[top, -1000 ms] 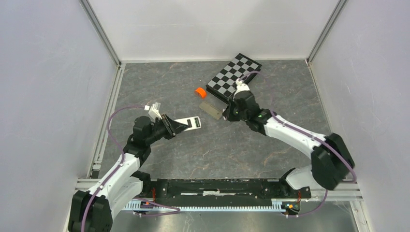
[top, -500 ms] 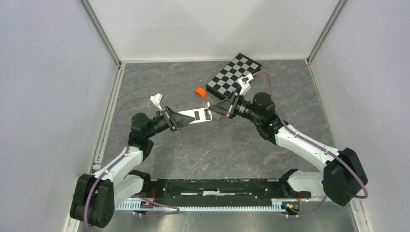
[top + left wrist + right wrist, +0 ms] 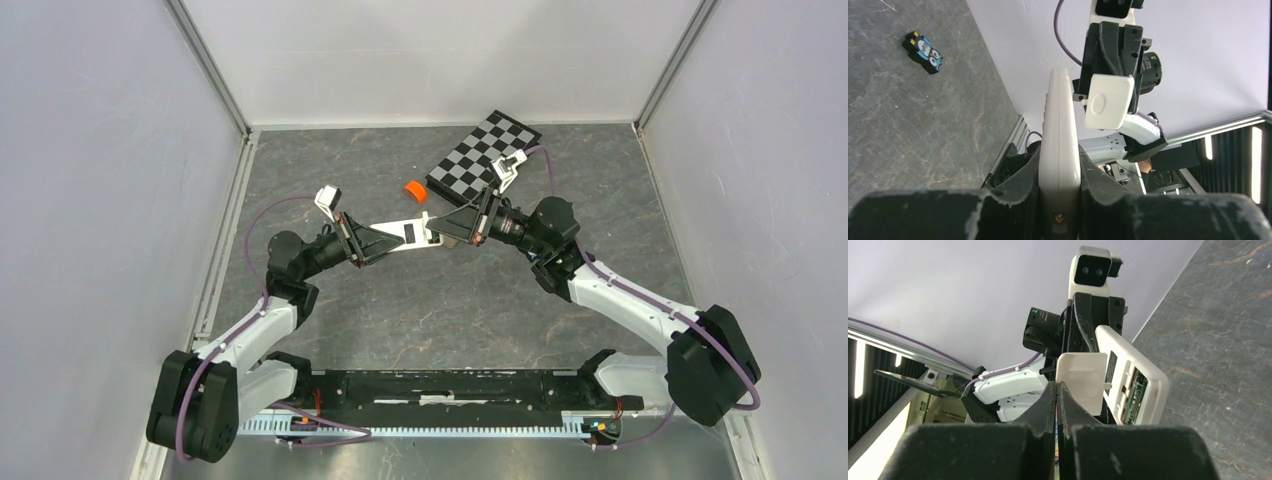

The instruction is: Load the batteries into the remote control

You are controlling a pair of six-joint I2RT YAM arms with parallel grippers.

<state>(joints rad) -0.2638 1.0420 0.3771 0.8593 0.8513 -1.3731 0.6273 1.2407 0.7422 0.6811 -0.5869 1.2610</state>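
My left gripper (image 3: 385, 240) is shut on the white remote control (image 3: 408, 234) and holds it above the table, its far end pointing right. From the left wrist, the remote control (image 3: 1060, 145) stands edge-on between the fingers (image 3: 1023, 172). My right gripper (image 3: 450, 224) faces it, shut on the thin white battery cover (image 3: 1082, 376), which hangs just beside the remote control (image 3: 1135, 375). The open battery compartment (image 3: 1137, 392) shows something green inside; I cannot tell what it is. No loose batteries are in view.
A black-and-white checkerboard (image 3: 485, 155) lies at the back right, with an orange roll (image 3: 414, 190) just left of it. A blue-and-black square gadget (image 3: 923, 46) lies on the grey table (image 3: 430, 310). White walls close in three sides.
The left arm lifted the remote and carried it a little toward the back. The right gripper rose from the table with the cover and turned to face the remote's end.
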